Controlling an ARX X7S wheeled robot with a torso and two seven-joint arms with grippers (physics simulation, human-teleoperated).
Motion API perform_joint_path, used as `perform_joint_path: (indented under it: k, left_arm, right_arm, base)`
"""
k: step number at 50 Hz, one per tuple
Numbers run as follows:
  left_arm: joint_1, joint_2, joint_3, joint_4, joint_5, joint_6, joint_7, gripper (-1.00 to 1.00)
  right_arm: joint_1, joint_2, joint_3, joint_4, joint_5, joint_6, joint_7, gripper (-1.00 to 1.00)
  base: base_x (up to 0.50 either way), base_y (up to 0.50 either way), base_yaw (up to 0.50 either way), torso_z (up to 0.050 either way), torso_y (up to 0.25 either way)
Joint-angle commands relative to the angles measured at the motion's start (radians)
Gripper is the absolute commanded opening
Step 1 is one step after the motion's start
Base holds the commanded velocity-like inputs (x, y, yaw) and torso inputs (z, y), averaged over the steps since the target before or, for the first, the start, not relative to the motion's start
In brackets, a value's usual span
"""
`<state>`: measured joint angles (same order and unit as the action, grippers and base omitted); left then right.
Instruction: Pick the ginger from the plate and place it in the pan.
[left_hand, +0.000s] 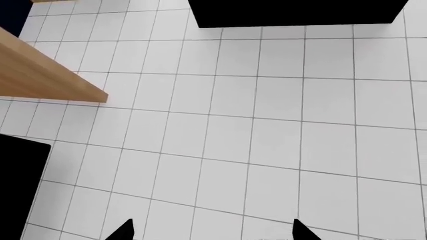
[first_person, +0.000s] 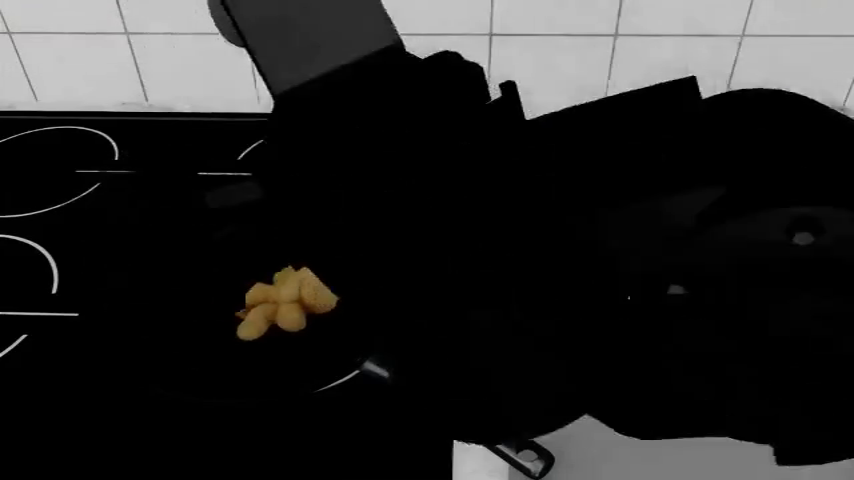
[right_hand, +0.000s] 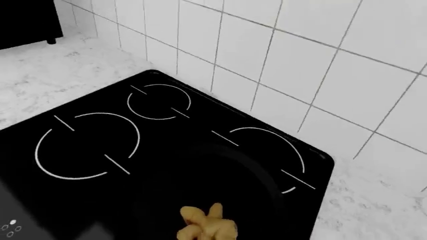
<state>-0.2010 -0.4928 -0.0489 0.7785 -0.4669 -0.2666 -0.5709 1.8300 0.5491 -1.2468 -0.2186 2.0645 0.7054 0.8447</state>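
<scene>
Ginger (first_person: 284, 303) lying in the black pan (first_person: 350, 379) on the stovetop (right_hand: 100, 145), so looks placed already, nothing gripping it. Probably light, firm, knobbly; if regrasp needed, pinch across the middle of the clump, not a lone lobe, since could roll. Left end effector (left_hand: 212, 231) tips spread apart in front of wall tiles, empty. Right end effector: can't tell, lost in arm's dark bulk. Plate not seen.

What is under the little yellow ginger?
The ginger sits inside the black pan, which rests on the black stovetop with white rings. Black on black makes the pan's edge hard to trace, and the robot's arm covers its right side in the head view.
</scene>
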Motion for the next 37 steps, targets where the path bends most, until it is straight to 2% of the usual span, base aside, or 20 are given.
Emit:
perform_joint_path:
  k: [1,6,10,14,16,19,21,24,26,30,31,34,35,37]
  left_arm:
    - [-0.014,0.002,0.028,0.019,0.003,-0.024,-0.012,1.00]
    - [-0.018,0.004,0.039,0.026,0.002,-0.029,-0.013,1.00]
    - [-0.011,0.005,0.044,0.027,0.005,-0.026,-0.013,1.00]
    - [0.002,0.007,0.044,0.027,0.000,-0.017,-0.009,1.00]
    - [0.007,0.007,0.048,0.027,0.003,-0.015,-0.008,1.00]
    - [0.011,0.005,0.048,0.035,0.000,-0.017,-0.009,1.00]
    - [0.013,0.006,0.050,0.034,0.000,-0.017,-0.010,1.00]
    - [0.017,0.007,0.056,0.036,0.002,-0.017,-0.010,1.00]
    - [0.024,0.010,0.059,0.033,0.002,-0.013,-0.009,1.00]
    - [0.045,0.014,0.068,0.027,0.010,0.003,-0.002,1.00]
    - [0.054,0.016,0.069,0.025,0.012,0.008,-0.001,1.00]
    - [0.087,0.020,0.073,0.012,0.012,0.036,0.017,1.00]
    - [0.111,0.022,0.079,-0.001,0.025,0.058,0.028,1.00]
    - [0.129,0.025,0.081,-0.013,0.033,0.075,0.034,1.00]
  right_arm:
    - [-0.131,0.299,0.113,-0.430,0.039,-0.197,0.231,1.00]
    - [-0.203,0.417,0.149,-0.585,0.007,-0.283,0.291,1.00]
    - [-0.290,0.539,0.176,-0.742,-0.091,-0.361,0.340,1.00]
    - [-0.544,0.669,0.178,-0.828,-0.441,-0.444,0.342,1.00]
    - [-0.620,0.710,0.093,-0.829,-0.616,-0.504,0.347,1.00]
    - [-0.764,0.806,-0.181,-0.828,-0.993,-0.744,0.359,1.00]
    - [-0.851,0.847,-0.274,-0.822,-1.223,-0.843,0.431,1.00]
    - [-0.978,0.846,-0.345,-0.734,-1.407,-0.978,0.502,1.00]
    - [-1.033,0.835,-0.372,-0.688,-1.500,-0.991,0.589,1.00]
    - [-1.110,0.813,-0.402,-0.622,-1.624,-1.087,0.670,1.00]
    - [-1.134,0.801,-0.400,-0.602,-1.655,-1.080,0.718,1.00]
    - [-1.383,0.770,-0.180,-0.557,-1.717,-1.083,0.725,1.00]
    - [-1.523,0.748,-0.046,-0.535,-1.741,-1.083,0.726,1.00]
    - [-1.598,0.731,0.012,-0.526,-1.761,-1.070,0.723,1.00]
  base:
    - [0.00,0.00,0.00,0.000,0.000]
    - [0.00,0.00,0.00,0.000,0.000]
    - [0.00,0.00,0.00,0.000,0.000]
    - [0.00,0.00,0.00,0.000,0.000]
    - [0.00,0.00,0.00,0.000,0.000]
    - [0.00,0.00,0.00,0.000,0.000]
    - [0.00,0.00,0.00,0.000,0.000]
    - [0.00,0.00,0.00,0.000,0.000]
    - [0.00,0.00,0.00,0.000,0.000]
    - [0.00,0.00,0.00,0.000,0.000]
    - [0.00,0.00,0.00,0.000,0.000]
    - [0.00,0.00,0.00,0.000,0.000]
    - [0.00,0.00,0.00,0.000,0.000]
    - [0.00,0.00,0.00,0.000,0.000]
